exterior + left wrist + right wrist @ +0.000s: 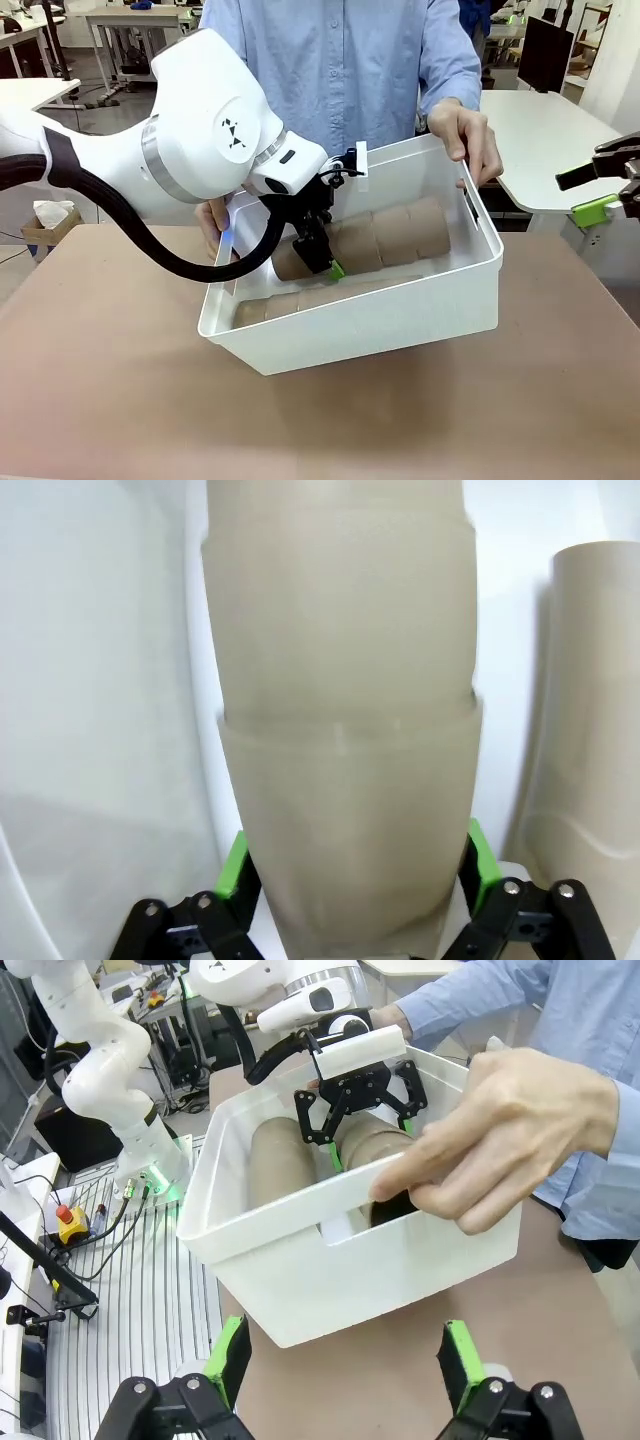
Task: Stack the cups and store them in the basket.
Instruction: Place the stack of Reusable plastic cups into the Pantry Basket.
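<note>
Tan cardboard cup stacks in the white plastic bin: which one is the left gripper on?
The farther stack, lying on its side along the bin's back wall; the left gripper straddles its narrow end. The near-wall stack lies untouched.

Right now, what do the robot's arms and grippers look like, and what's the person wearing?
Glossy white arm with a thick black cable and a small black triangle mark. Both the left gripper and right gripper are black linkages with green pads. The person wears a light blue shirt.

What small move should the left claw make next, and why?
Probably lift away. The left claw sits inside the basket, its pads open on both sides of the stacked cups, which lie on their side low in the basket. The person's hand holds the rim, tilting it.
</note>
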### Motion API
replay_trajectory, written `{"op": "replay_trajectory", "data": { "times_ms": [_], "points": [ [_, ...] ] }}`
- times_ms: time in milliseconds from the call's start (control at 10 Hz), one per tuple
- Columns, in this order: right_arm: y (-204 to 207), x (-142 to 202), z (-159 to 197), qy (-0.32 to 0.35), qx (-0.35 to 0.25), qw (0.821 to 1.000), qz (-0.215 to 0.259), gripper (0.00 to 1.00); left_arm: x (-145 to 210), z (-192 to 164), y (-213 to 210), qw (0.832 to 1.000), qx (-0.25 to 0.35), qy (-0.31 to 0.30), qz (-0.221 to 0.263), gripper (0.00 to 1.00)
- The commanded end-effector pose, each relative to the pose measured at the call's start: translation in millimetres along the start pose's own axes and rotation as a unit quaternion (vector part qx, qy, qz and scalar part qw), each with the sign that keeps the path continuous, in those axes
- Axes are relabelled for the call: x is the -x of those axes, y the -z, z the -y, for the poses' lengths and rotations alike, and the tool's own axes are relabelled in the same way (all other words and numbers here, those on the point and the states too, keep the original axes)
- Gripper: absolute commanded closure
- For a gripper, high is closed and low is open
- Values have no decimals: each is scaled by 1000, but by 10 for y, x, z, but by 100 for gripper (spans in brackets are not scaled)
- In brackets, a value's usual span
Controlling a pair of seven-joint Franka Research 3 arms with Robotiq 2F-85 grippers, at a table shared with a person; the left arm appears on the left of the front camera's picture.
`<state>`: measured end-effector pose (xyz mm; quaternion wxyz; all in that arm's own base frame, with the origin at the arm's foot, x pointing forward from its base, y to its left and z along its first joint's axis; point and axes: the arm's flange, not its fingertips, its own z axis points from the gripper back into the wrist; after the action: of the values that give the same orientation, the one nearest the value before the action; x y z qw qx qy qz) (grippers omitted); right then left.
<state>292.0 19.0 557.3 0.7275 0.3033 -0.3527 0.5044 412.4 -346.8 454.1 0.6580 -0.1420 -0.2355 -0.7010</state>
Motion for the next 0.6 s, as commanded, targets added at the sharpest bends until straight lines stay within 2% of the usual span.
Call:
{"op": "replay_trajectory", "data": {
  "times_ms": [0,200,500],
  "points": [
    [-11,-11,31,-11,-3,1000,7,0,34,-2,-50,1000,-6,9,19,0],
    [-11,-11,31,-11,-3,1000,7,0,16,25,-309,1000,8,-4,27,0],
    [-11,-11,31,-11,-3,1000,7,0,48,147,-1166,995,21,-38,88,0]
  ]
}}
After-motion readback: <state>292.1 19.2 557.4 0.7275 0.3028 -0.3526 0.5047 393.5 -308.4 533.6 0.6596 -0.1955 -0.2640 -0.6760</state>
